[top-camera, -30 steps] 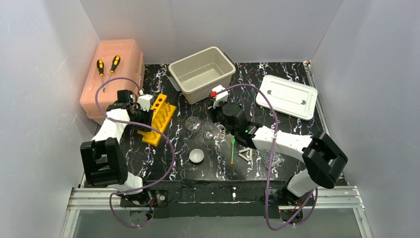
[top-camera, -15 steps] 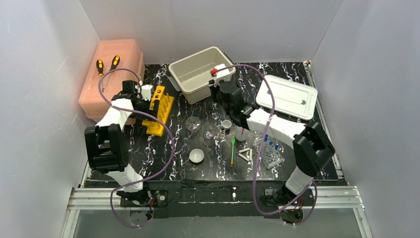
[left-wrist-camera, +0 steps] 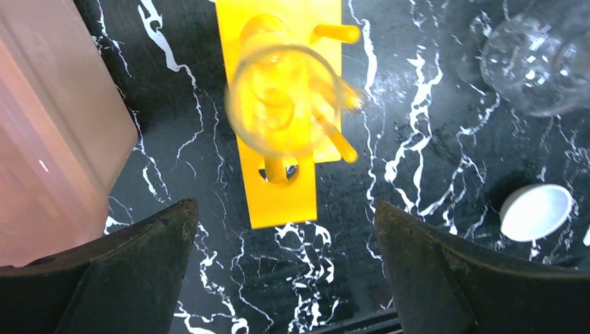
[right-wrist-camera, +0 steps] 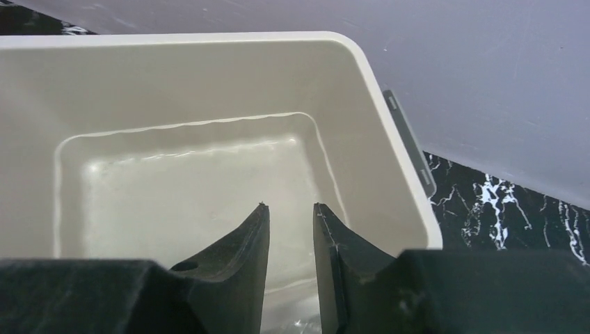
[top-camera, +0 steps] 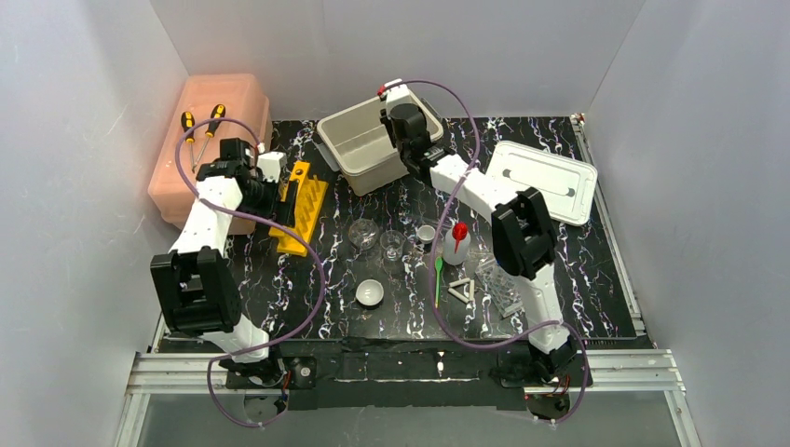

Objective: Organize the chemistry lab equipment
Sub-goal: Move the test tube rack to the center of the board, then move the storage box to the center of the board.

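Observation:
My left gripper (left-wrist-camera: 284, 209) (top-camera: 282, 191) hangs wide open just above the near end of the yellow slotted tube rack (left-wrist-camera: 285, 188) (top-camera: 306, 209). A clear glass tube (left-wrist-camera: 282, 97) shows blurred, mouth up, over the rack's slots and free of my fingers. My right gripper (right-wrist-camera: 289, 205) (top-camera: 403, 119) is over the beige bin (right-wrist-camera: 209, 174) (top-camera: 347, 119), jaws a narrow gap apart with nothing clear between the tips. On the table lie a flask (top-camera: 363, 233), a small glass (top-camera: 393, 244), a beaker (top-camera: 426, 233), the red-capped bottle (top-camera: 456, 240), green spoon (top-camera: 438, 275), white triangle (top-camera: 461, 291) and white bowl (top-camera: 370, 293).
The pink box (top-camera: 210, 140) with two screwdrivers (top-camera: 200, 126) stands at the left, close to my left arm. The bin's lid (top-camera: 543, 182) lies at the right back. A clear tube stand (top-camera: 503, 291) sits by the right arm's lower link.
My left gripper has opened wide and let go of the glass tube over the rack. My right arm has swung from the glassware in the middle to above the beige bin.

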Action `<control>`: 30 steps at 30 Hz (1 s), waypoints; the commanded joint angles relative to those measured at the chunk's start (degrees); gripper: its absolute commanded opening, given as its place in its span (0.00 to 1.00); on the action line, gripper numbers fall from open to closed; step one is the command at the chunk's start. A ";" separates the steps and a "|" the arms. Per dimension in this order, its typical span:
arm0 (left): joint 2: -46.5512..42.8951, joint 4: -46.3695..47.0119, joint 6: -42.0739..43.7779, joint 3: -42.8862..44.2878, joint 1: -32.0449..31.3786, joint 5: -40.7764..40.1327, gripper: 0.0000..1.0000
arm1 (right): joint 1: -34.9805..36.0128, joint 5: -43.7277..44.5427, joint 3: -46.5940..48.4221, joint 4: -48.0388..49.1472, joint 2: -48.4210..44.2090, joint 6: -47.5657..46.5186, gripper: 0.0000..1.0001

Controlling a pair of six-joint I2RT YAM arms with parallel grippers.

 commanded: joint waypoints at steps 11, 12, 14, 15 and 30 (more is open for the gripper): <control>0.02 -22.66 4.61 22.94 -0.59 8.01 0.98 | -8.35 3.87 11.60 -7.89 6.20 -3.37 0.43; 0.42 -22.86 4.25 23.93 -0.90 8.21 0.98 | -8.80 3.42 11.55 -8.93 6.23 -2.98 0.45; 1.45 -22.95 3.49 25.69 -1.97 8.63 0.98 | -9.37 2.61 11.26 -9.89 6.21 -2.83 0.51; 2.05 -22.88 3.04 26.49 -2.64 8.73 0.98 | -9.56 2.30 11.07 -10.17 6.23 -2.78 0.52; 15.02 -14.40 -4.00 38.30 -13.03 6.21 0.98 | -12.71 -7.89 3.95 -13.34 2.58 8.98 0.35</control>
